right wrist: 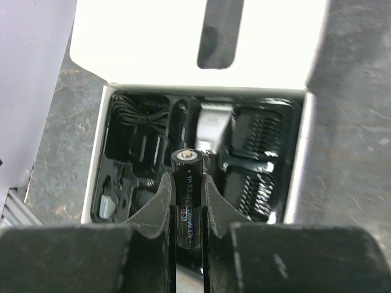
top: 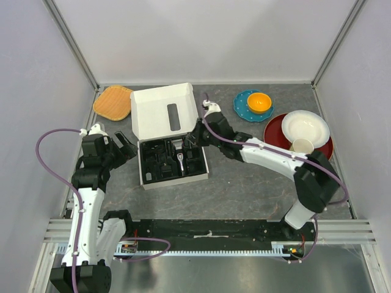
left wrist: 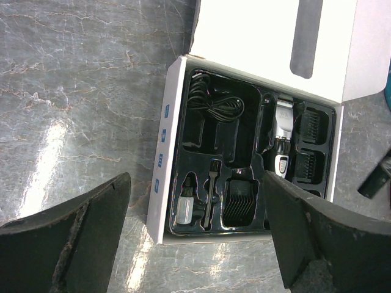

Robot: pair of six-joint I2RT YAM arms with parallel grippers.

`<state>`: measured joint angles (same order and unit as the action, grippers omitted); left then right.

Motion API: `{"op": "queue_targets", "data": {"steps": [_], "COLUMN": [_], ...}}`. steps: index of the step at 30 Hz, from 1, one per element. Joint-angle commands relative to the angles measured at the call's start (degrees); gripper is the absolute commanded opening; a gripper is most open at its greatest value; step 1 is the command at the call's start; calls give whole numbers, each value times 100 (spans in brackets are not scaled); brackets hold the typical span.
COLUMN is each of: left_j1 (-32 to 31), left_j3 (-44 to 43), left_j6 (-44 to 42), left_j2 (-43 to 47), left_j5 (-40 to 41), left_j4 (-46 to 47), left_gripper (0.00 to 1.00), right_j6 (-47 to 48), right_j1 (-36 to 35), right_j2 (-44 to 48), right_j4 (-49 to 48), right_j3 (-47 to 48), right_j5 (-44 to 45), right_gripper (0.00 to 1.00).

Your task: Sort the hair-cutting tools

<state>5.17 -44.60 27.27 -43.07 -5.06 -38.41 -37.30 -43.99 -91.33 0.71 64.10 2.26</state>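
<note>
The right arm (top: pixel 269 155) extends from its base at the lower right of the top view, up and leftward across the table (top: pixel 244 189). Its right gripper (top: pixel 191 141) is tipped down over the right edge of the white box (top: pixel 164 110). In its wrist view the jaws are clamped on a small black cylinder (right wrist: pixel 187 204) with pale print, held over the black tray (right wrist: pixel 146 152). The cylinder does not touch the tray.

In the tray lie the clipper (right wrist: pixel 214 125) at centre, the cable (right wrist: pixel 135 113) coiled at upper left, and comb guards (right wrist: pixel 261 131) at right.

The left arm (top: pixel 88 183) stands bent along the left side of the top view. Its left gripper (top: pixel 126 144) is just beside the box's left edge, jaws spread wide and holding nothing. Its wrist view shows a thin brush (left wrist: pixel 211 189) at the tray's lower middle.
</note>
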Motion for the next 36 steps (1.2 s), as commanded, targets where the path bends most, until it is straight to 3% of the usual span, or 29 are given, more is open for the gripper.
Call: {"op": "queue_targets", "data": {"steps": [1,18,36], "left_j1": [28,37,28], "left_j3": [30,13,13], "left_j6": [-107,-108,-116], "left_j2": [35,-44,-61], "left_j5": [-4,-30,-21], "left_j4": [211,211,211], "left_gripper": [94,94,94], "right_j6": [-32,618,821], "right_j1": [-416,-1085,-1253], "right_j2": [-682,-2389,-2873], "right_j4": [-466,-1538,-1820], "right_j3": [954,1896,1861], "right_j5": [933,1996,2076], "right_gripper": [6,7,10]}}
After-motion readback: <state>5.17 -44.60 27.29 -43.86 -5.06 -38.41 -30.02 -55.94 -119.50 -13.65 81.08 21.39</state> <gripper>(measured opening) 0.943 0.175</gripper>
